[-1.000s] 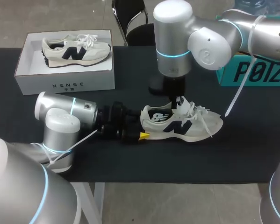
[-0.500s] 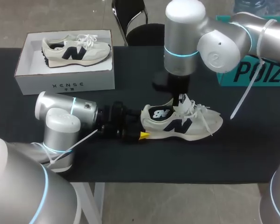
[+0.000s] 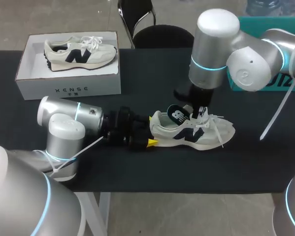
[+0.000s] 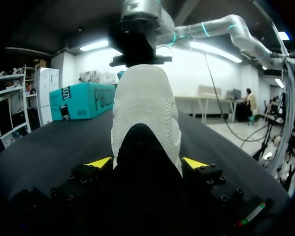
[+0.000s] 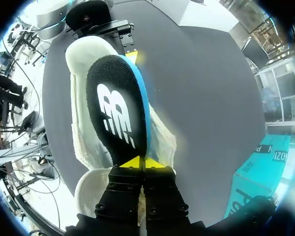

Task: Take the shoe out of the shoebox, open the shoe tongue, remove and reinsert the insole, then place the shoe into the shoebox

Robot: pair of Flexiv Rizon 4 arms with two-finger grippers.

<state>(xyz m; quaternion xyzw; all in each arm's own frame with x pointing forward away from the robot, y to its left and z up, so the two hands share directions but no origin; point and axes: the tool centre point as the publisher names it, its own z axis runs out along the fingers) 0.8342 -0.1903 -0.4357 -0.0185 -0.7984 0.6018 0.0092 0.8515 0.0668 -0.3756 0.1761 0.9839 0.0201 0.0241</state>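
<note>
**Q:** Now, where is the shoe (image 3: 194,132)?

**A:** On its sole on the black table (image 3: 137,167), out of the shoebox (image 3: 68,84), with the toe toward my right side. The heel sits between the fingers of the left gripper (image 4: 146,164).

**Q:** Finger state, left?

**A:** A yellow tip lies on either side of the heel counter, and both appear to press against it. That contact is hard to confirm in the dark part of the left wrist view.

**Q:** And the insole (image 5: 118,115)?

**A:** It is dark, with a white logo and a blue edge. It is tilted up over the shoe's opening, with its heel end raised clear of the collar. I cannot tell whether its front end is inside the shoe.

**Q:** Finger state, right?

**A:** The right gripper (image 5: 144,162) comes down from above the laces, and its two tips are pressed together on the insole's edge.

**Q:** Surroundings?

**A:** The shoebox stands well apart at the far left and holds a second shoe (image 3: 81,51) on its side. A teal box (image 3: 280,22) sits at the far right.
</note>
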